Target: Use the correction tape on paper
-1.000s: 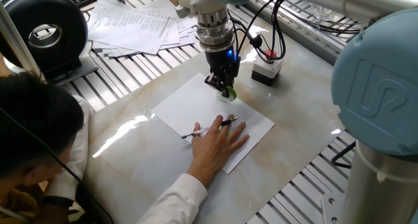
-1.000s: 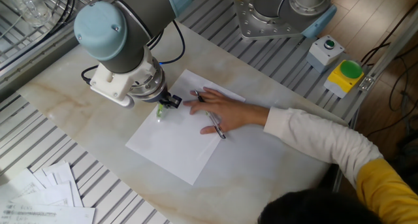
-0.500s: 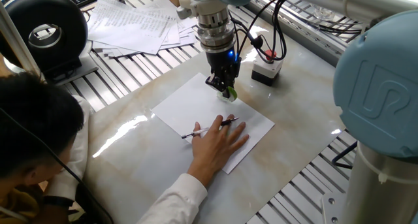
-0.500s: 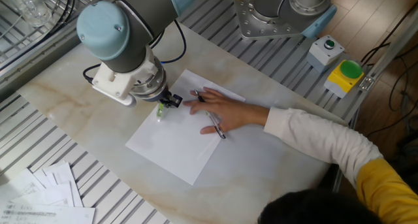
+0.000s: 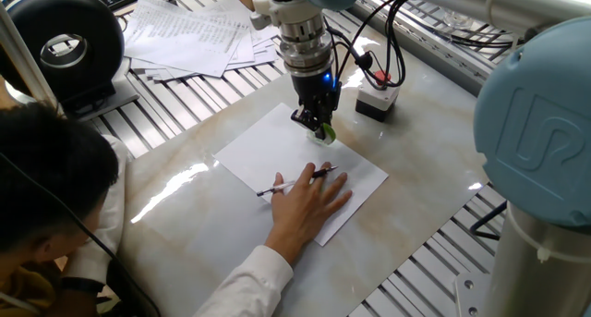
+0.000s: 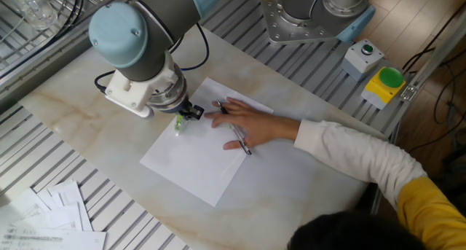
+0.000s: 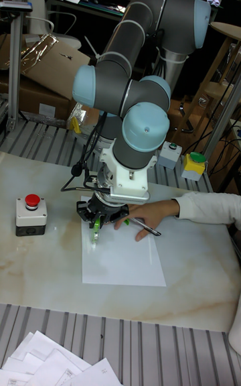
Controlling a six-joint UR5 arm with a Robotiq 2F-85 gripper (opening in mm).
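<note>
Pinching the green correction tape (image 5: 324, 130), the fingers (image 5: 320, 125) mostly hid it mid-frame above the paper (image 5: 268, 153), contact unclear.

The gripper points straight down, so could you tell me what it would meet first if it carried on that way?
The paper: the gripper holds the correction tape tip-down just over it, perhaps already touching.

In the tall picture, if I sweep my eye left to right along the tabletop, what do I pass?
Red button box → gripper holding the green correction tape over the paper → person's hand with a pen lying across its fingers.
</note>
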